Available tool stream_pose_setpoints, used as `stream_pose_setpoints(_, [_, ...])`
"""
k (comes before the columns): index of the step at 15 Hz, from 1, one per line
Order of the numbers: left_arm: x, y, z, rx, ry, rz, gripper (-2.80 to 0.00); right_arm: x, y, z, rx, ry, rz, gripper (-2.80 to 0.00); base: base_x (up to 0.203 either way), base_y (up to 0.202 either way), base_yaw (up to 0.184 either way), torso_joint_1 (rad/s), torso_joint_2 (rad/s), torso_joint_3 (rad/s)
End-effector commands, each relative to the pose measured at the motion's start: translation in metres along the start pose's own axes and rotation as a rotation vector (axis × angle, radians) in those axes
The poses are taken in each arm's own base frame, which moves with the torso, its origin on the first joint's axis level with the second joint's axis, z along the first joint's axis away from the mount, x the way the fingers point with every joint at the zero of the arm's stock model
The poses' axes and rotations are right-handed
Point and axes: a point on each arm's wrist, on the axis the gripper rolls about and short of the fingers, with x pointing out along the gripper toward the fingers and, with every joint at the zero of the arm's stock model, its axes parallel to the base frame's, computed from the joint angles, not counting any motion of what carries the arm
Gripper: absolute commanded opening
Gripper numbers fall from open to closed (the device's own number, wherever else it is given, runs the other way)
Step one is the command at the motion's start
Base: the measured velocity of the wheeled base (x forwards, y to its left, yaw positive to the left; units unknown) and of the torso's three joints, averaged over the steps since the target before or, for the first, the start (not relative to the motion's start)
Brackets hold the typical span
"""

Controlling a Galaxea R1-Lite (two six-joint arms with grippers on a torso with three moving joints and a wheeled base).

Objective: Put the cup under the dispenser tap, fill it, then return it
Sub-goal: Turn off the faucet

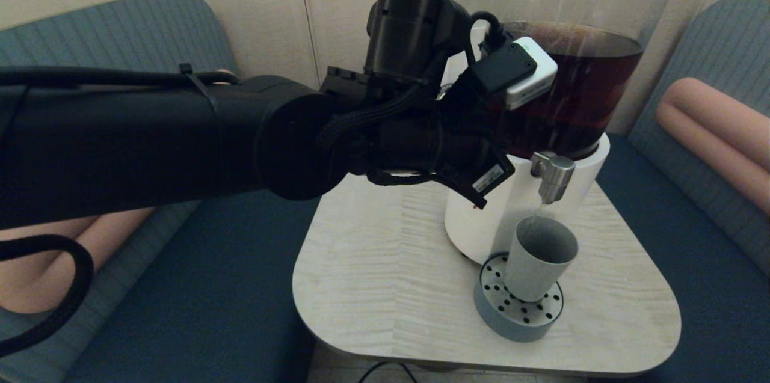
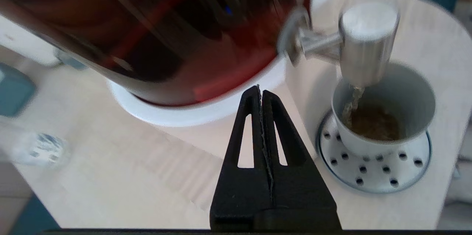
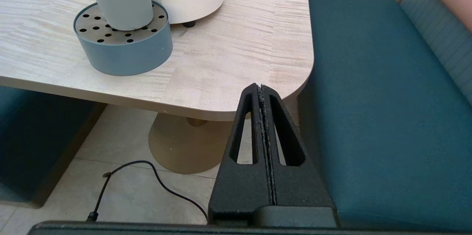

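Three cameras, all meeting at the perforated grey-blue round drip tray (image 1: 518,309).

Your head view looks forward and down over the pale wood-grain desk (image 1: 385,275), with the black left arm (image 1: 180,136) crossing close in front of the lens. Your left wrist view sits high and near, looking past its closed black left pincer (image 2: 261,91) onto the brushed-steel dispenser tap (image 2: 363,43) and into the grey-blue cup (image 2: 383,113). Your right wrist view looks from low beside the desk corner, past the closed right pincer (image 3: 261,89), sharing tray and cup base.
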Motion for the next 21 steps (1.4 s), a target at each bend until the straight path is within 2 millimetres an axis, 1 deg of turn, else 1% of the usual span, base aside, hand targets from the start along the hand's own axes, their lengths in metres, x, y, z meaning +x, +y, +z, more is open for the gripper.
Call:
stream_pose_setpoints(1, [0.005, -0.002, -0.004, -0.001, 0.030, -0.018, -2.80, 0.000, 0.000, 0.000, -0.001, 0.000, 0.002, -2.80, 0.000, 0.000, 0.000, 0.000, 0.00, 0.000])
stream_pose_setpoints(3, [0.001, -0.001, -0.003, 0.000, 0.069, -0.018, -2.80, 0.000, 0.000, 0.000, -0.001, 0.001, 0.002, -2.80, 0.000, 0.000, 0.000, 0.000, 0.00, 0.000])
stream_pose_setpoints(6, [-0.001, 0.005, 0.008, 0.002, 0.082, -0.014, -2.80, 0.000, 0.000, 0.000, -0.001, 0.001, 0.000, -2.80, 0.000, 0.000, 0.000, 0.000, 0.00, 0.000])
stream_pose_setpoints(8, [0.004, 0.002, 0.003, 0.006, 0.109, -0.030, -2.80, 0.000, 0.000, 0.000, -0.001, 0.001, 0.001, -2.80, 0.000, 0.000, 0.000, 0.000, 0.00, 0.000])
stream_pose_setpoints(14, [0.013, -0.012, 0.002, 0.012, 0.128, -0.076, -2.80, 0.000, 0.000, 0.000, -0.001, 0.000, 0.001, -2.80, 0.000, 0.000, 0.000, 0.000, 0.00, 0.000])
stream_pose_setpoints(21, [0.017, -0.025, 0.010, 0.027, 0.093, -0.096, -2.80, 0.000, 0.000, 0.000, -0.001, 0.001, 0.000, -2.80, 0.000, 0.000, 0.000, 0.000, 0.00, 0.000])
